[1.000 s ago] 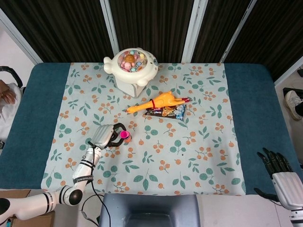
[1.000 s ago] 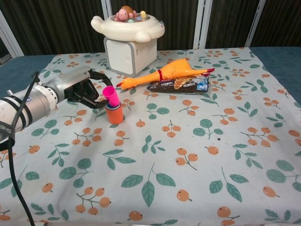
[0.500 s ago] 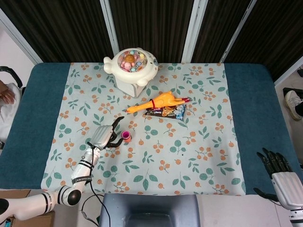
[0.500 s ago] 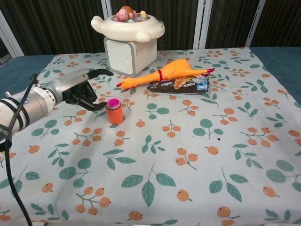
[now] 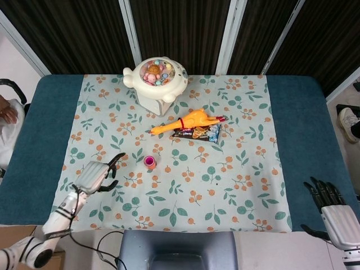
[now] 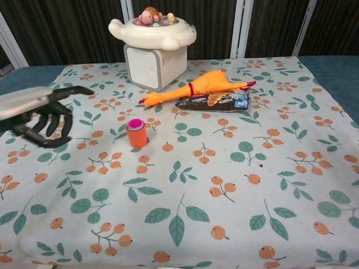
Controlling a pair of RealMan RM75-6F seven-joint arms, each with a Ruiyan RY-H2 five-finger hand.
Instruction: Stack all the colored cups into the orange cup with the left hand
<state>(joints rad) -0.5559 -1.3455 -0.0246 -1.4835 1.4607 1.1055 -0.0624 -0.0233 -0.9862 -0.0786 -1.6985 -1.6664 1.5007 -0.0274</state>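
Observation:
The orange cup (image 6: 136, 136) stands upright on the flowered cloth, left of centre, with a pink cup (image 6: 134, 124) nested in its top; from above the pair shows as a pink ring (image 5: 149, 162). My left hand (image 5: 95, 176) (image 6: 39, 115) hovers well to the left of the cups, apart from them, fingers spread and holding nothing. My right hand (image 5: 333, 209) hovers at the table's near right corner, fingers apart and empty; the chest view does not show it.
A cream toy machine (image 5: 156, 76) full of small balls stands at the back. A rubber chicken (image 5: 187, 121) and a snack packet (image 5: 198, 133) lie right of the cups. Blue table edges (image 5: 45, 135) flank the cloth.
The left hand let go of the pink cup, which dropped fully into the orange cup. The hand then drew back to the left and toward the near edge.

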